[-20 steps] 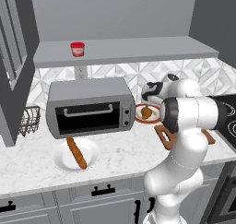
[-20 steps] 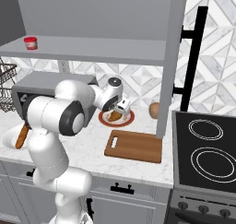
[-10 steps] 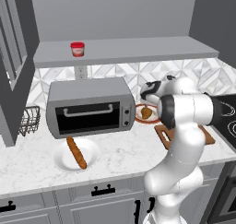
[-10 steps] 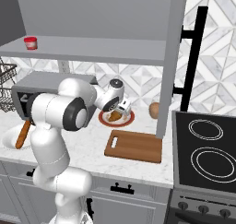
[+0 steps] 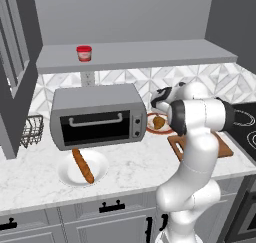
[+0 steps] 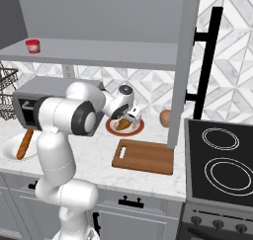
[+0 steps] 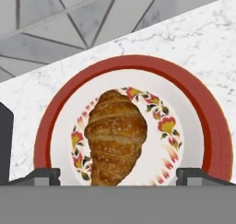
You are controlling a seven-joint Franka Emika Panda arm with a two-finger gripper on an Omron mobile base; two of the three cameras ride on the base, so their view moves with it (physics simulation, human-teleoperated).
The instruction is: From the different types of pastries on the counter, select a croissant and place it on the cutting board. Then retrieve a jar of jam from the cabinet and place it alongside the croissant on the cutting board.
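Observation:
The golden-brown croissant [image 7: 115, 138] lies on a round red-rimmed plate [image 7: 133, 64] on the white marble counter [image 7: 203, 38]. My gripper [image 7: 120, 177] hangs open just above it, one fingertip on each side of the croissant's near end, and nothing is gripped. From the base the gripper [image 6: 131, 115] hovers over the croissant [image 6: 122, 125], also seen as croissant [image 5: 159, 122] under the gripper [image 5: 159, 111]. The wooden cutting board [image 6: 143, 156] lies bare in front of the plate. The jar of jam [image 5: 84, 53] stands on the grey cabinet ledge [image 5: 150, 54]. A baguette [image 5: 82, 165] rests on a white plate.
A grey toaster oven [image 5: 97, 117] stands left of the red-rimmed plate. A brown egg-shaped thing [image 6: 165, 118] sits by the wall behind the board. A black stove [image 6: 222, 160] lies to the right and a wire basket [image 5: 31, 129] at far left.
My hand has sunk a little closer to the croissant on its plate. Nothing else has moved.

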